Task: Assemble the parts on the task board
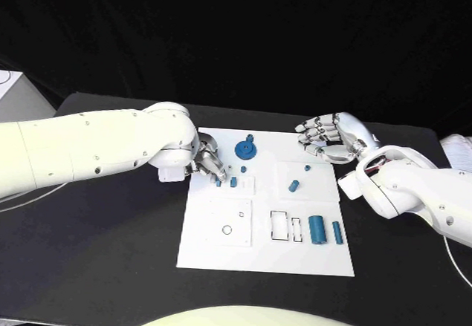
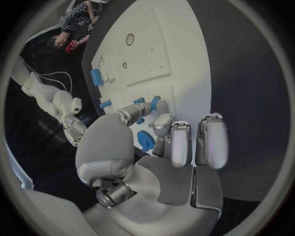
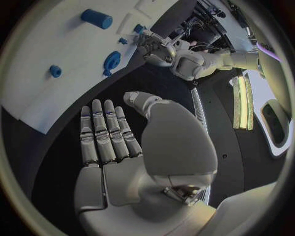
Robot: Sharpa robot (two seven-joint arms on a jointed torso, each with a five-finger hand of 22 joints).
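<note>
While left hand (image 1: 206, 161) pinches small blue peg (image 1: 219, 181) at white board's (image 1: 264, 258) left edge on black worktop (image 1: 103, 229), right hand (image 1: 332, 139) hovers released off far corner; risk: peg tilts, jams socket or slips from fingertips, rolling among loose blue parts

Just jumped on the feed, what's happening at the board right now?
The left hand is down at the left edge of the white task board, its fingers working at small blue parts there; whether it actually grips one can't be told. The right hand hovers open above the board's far right corner, holding nothing. A blue gear-like part stands near the far edge, and two blue cylinders lie at the right side, untouched.
</note>
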